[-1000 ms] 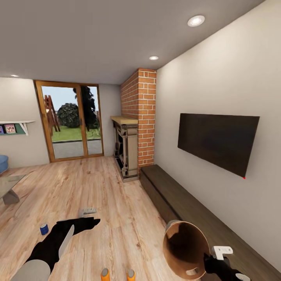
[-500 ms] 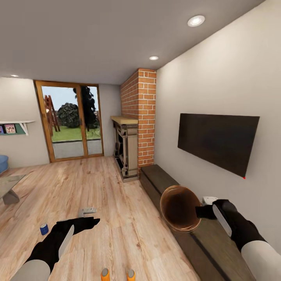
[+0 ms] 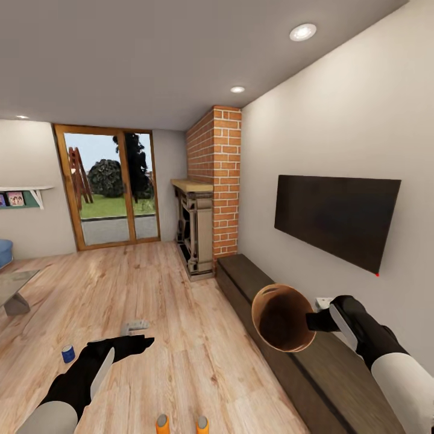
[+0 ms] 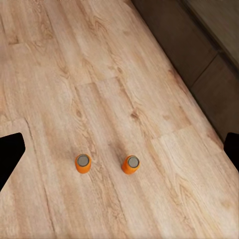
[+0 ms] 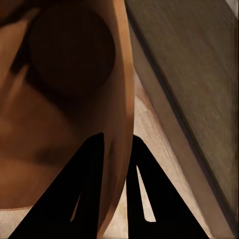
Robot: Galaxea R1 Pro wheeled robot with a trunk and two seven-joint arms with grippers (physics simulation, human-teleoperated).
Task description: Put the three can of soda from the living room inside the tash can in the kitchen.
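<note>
In the head view my right gripper (image 3: 314, 321) is shut on the rim of the tash can (image 3: 282, 317). It holds the can in the air above the low dark bench, tipped on its side with its brown-copper mouth facing me. The right wrist view shows the two black fingers (image 5: 84, 191) straddling the tash can's wall (image 5: 59, 99). Two orange cans of soda (image 3: 162, 424) (image 3: 202, 424) stand on the wood floor at the bottom edge, and the blue one (image 3: 68, 353) stands further left. My left gripper (image 3: 143, 343) hangs open above the orange cans (image 4: 82, 163) (image 4: 131, 164).
A long dark bench (image 3: 253, 283) runs along the right wall under the wall TV (image 3: 336, 220). Beyond it are a brick fireplace (image 3: 202, 223) and a glass sliding door (image 3: 111, 187). A glass coffee table (image 3: 15, 286) and a blue sofa edge (image 3: 3, 252) are at the left.
My right arm has lifted the tash can from low by the bottom edge up over the bench, and its mouth now faces me more. The left arm and cans have not moved.
</note>
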